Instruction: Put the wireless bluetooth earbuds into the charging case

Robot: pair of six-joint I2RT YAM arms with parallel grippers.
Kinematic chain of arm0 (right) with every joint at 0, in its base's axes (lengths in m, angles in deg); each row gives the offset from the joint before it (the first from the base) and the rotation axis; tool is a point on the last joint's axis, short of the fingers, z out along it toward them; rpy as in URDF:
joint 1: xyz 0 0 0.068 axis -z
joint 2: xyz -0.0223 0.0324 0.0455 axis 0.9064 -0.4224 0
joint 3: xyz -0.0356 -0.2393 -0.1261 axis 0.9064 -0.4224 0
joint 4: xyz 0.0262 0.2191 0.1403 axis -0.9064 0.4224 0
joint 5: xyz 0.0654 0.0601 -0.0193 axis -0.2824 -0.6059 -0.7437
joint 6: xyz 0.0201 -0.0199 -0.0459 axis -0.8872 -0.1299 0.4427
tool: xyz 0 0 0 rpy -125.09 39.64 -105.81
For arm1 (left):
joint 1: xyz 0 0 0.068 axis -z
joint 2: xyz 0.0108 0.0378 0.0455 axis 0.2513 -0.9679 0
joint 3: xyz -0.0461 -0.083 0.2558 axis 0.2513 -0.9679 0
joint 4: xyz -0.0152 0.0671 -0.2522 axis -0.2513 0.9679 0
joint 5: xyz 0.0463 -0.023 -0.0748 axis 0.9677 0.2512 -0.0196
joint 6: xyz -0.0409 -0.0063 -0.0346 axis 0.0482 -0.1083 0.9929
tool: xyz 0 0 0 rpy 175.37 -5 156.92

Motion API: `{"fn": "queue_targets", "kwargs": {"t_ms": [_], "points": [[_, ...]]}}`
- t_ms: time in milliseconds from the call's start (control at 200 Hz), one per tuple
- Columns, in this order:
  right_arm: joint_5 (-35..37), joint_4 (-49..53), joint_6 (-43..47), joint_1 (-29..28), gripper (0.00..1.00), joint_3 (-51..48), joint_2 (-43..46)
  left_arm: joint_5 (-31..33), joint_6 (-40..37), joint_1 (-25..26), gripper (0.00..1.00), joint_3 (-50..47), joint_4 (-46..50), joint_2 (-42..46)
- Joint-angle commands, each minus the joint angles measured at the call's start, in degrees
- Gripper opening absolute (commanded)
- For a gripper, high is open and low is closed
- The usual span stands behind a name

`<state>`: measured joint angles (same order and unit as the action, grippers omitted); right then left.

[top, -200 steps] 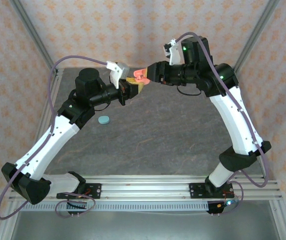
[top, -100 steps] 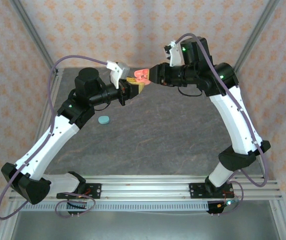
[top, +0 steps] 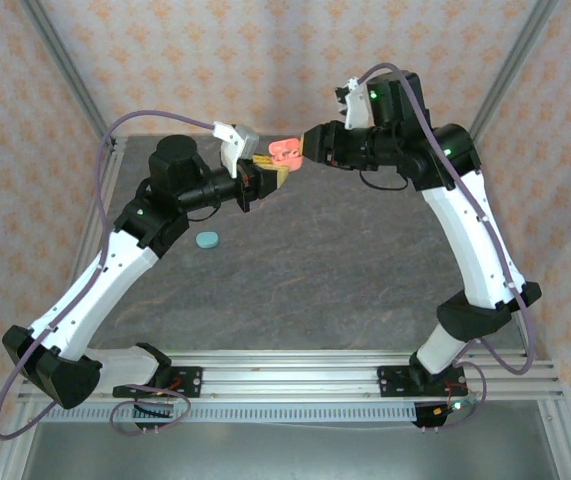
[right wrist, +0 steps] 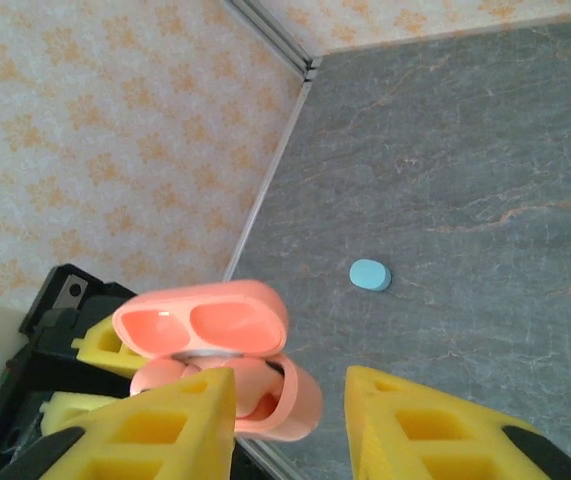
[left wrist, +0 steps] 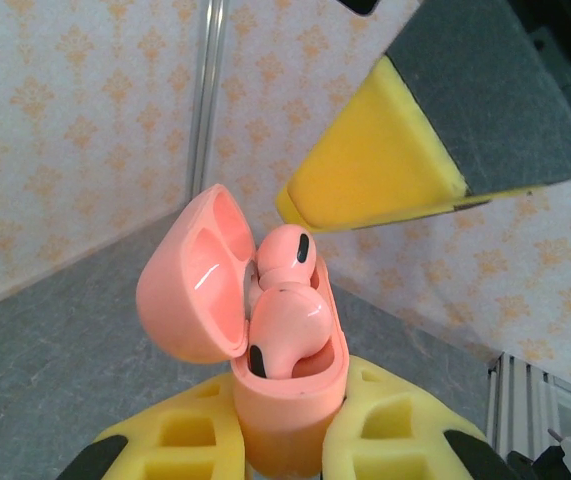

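Left pincer grips pink case; earbuds apparently seated inside.

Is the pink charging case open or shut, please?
Open: the pink charging case has its lid hinged back, with pink earbuds showing inside.

Two pink earbuds sit in the open pink case.

Light bright, even, diffuse; shadows on worktop faint. Soft glare inside lid of pink charging case, just above the left jaws. Wrist views: nearest foreground slightly soft.
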<state>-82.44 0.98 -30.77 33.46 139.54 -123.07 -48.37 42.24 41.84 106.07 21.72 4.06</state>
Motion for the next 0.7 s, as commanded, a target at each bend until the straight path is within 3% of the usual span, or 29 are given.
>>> {"fn": "queue_targets", "kwargs": {"t_ms": [0, 370, 696], "points": [[-2.9, -4.4, -3.8, 2.1, 0.4, 1.0, 1.1, -2.6, -1.0, 0.2, 0.0, 2.9, -1.6, 1.6], [-18.5, -22.1, -18.1, 5.9, 0.45, -9.1, 2.9, -7.3, -1.3, 0.2, 0.0, 7.3, 0.5, -0.9], [-29.8, -28.2, -23.0, 5.8, 0.34, -9.0, 1.8, -6.5, -0.4, 0.3, 0.0, 7.1, -1.8, -2.3]]}}
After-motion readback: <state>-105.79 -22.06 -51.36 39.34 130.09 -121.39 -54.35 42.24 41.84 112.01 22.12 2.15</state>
